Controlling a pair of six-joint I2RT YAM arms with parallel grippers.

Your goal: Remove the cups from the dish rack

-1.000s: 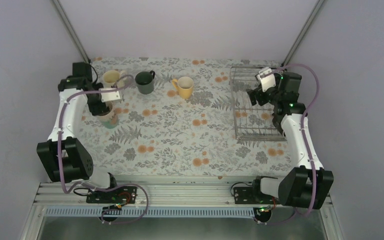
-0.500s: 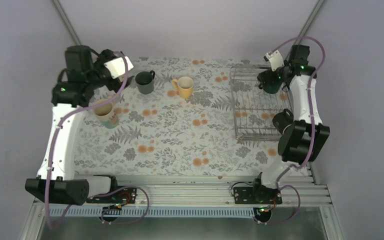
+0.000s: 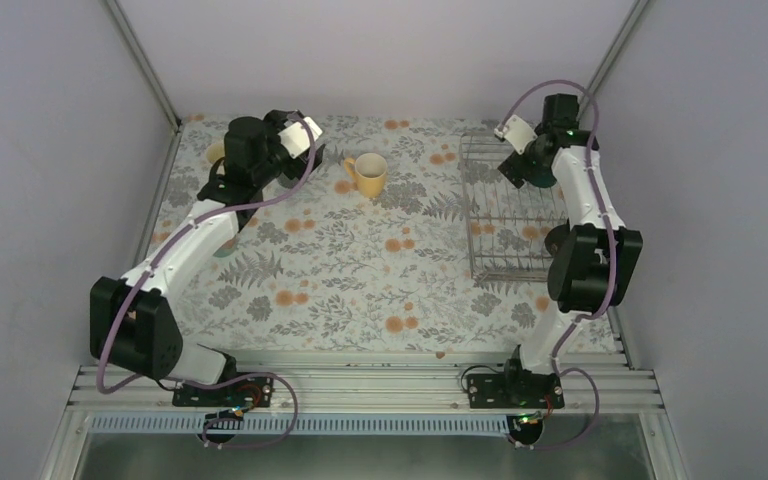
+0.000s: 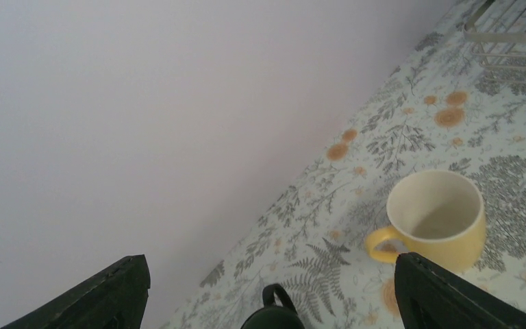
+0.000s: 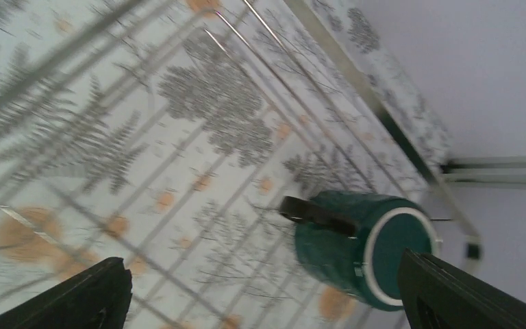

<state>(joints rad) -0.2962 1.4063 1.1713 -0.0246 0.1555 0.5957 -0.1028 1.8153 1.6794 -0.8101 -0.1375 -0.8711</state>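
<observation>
Dish rack (image 3: 505, 215) near the surface's (image 3: 360, 280) far right corner, teal mug (image 5: 356, 253) lying in its far corner.
Left gripper (image 4: 268, 259) just swung from left edge toward yellow mug (image 4: 438, 219), spread, empty; right gripper (image 5: 260, 260) now over teal mug, wide apart: likely next pick.

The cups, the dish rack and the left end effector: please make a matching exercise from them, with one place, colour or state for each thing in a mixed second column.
Column one
A. yellow cup
B. green cup
C. dish rack
D. left end effector

Column two
1. silver wire
2. inside the rack
3. open, holding nothing
4. upright on the table, outside the rack

Pairs: A-4, B-2, C-1, D-3
</observation>
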